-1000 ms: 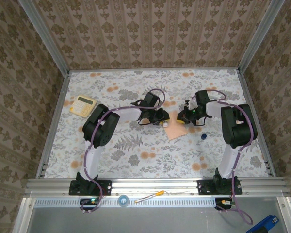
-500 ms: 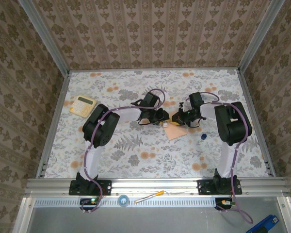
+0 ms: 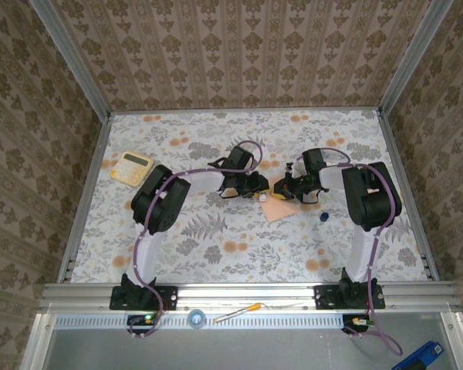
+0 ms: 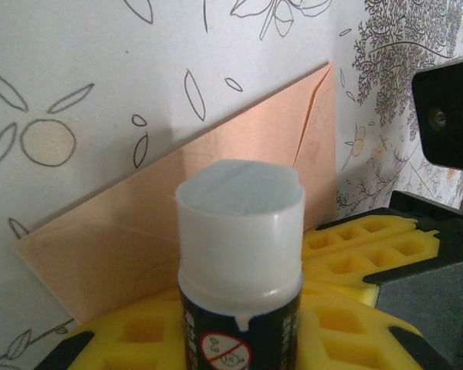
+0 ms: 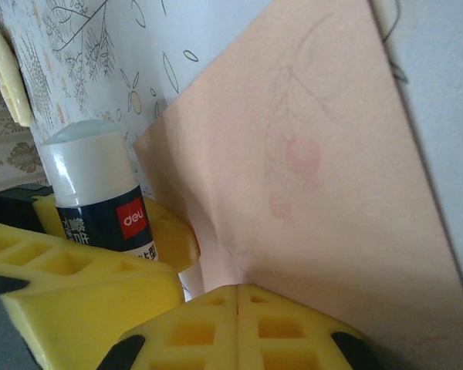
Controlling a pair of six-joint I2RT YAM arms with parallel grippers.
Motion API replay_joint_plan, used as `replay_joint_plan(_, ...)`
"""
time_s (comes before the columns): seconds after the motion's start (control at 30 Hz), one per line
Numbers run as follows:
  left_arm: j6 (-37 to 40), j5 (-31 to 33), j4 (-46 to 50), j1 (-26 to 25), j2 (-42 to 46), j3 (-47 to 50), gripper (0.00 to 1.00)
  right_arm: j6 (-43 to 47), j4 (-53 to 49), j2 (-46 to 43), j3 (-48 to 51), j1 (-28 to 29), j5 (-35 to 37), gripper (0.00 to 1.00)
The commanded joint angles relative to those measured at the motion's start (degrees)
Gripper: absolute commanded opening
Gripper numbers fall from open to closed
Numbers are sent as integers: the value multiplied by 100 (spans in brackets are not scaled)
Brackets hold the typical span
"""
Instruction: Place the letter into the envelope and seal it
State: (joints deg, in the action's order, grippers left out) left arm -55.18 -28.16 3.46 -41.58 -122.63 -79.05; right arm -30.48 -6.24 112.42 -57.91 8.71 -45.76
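Note:
The salmon-pink envelope [image 3: 277, 210] lies flat mid-table, with a crease along one side [image 4: 318, 146]. The letter is hidden. My left gripper [image 3: 256, 188] is shut on an uncapped glue stick [image 4: 239, 254], which stands upright between its yellow pads with the white glue tip just off the envelope's left edge. My right gripper [image 3: 284, 187] is shut, with nothing showing between its pads [image 5: 208, 324]. Their tips rest against the envelope [image 5: 332, 154] at its upper edge. The glue stick [image 5: 96, 193] stands close on the right gripper's left.
A small blue cap [image 3: 324, 218] lies right of the envelope. A cream calculator [image 3: 132, 166] sits at the far left. A pen [image 3: 237, 312] rests on the front rail. The two grippers are almost touching over the envelope's top corner.
The right gripper has shifted a little left onto the envelope's upper edge, and its arm has swung in. The left arm and the glue stick have stayed put.

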Motion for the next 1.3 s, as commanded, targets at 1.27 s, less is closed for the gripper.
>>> replay_joint_plan(1.27, 1872, -84, 1176, 264, 77, -793, 3, -436, -766, -2180, 778, -261, 426, 0)
